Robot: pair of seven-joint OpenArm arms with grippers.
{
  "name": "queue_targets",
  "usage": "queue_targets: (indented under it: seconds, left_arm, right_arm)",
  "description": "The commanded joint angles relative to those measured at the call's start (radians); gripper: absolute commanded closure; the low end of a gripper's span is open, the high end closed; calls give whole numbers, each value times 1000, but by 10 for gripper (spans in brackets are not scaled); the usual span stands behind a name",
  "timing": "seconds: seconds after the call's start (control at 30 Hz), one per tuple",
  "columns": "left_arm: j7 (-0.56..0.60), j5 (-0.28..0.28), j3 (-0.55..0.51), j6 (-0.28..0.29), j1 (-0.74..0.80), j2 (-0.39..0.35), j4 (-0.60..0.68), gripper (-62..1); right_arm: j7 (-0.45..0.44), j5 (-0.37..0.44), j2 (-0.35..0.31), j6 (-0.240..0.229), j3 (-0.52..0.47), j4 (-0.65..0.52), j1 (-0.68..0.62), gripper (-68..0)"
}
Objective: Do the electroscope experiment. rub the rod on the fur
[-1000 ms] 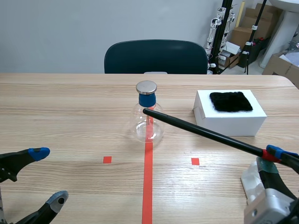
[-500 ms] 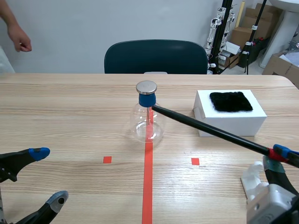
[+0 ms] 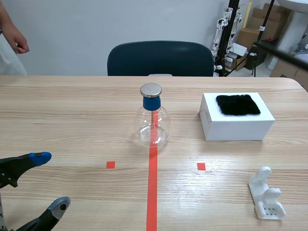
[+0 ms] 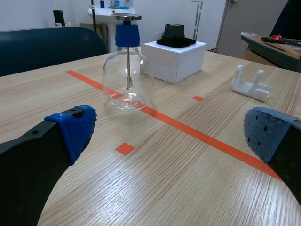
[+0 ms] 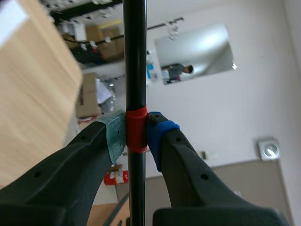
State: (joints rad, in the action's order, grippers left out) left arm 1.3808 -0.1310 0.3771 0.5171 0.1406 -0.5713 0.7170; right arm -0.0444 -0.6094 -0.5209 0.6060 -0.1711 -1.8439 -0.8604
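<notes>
No writing, number or sign can be read anywhere; the brown cardboard cartons [image 3: 249, 37] in the background possibly carry print, too small to tell.

We are gripping the black rod [image 5: 136, 56] at its red band between the pads of the right gripper [image 5: 136, 134]. The black fur [image 3: 237, 104] is lying flat atop a white box [image 3: 236, 127], beside the upright glass electroscope [image 3: 153, 120].
</notes>
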Motion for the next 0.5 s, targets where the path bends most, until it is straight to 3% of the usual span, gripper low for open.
queue_targets:
  seconds: [0.0, 0.07, 0.2, 0.27, 0.47]
  left_arm:
    - [14, 7, -7, 2, -5, -11, 10, -623]
    - [14, 7, -7, 2, -5, -11, 10, -623]
    - [14, 7, -7, 2, -5, -11, 10, -623]
    - [14, 7, -7, 2, -5, -11, 10, -623]
    - [14, 7, -7, 2, -5, -11, 10, -623]
  right_arm:
    - [-5, -3, -5, -42, -40, 16, 59, -42]
    - [-6, -3, -6, -101, -82, 43, 113, -42]
    - [-7, -53, -26, -173, -124, 124, 237, -42]
    - [-14, -95, -46, -209, -127, 168, 306, -42]
    - [-34, -242, -89, -380, -127, 270, 528, -42]
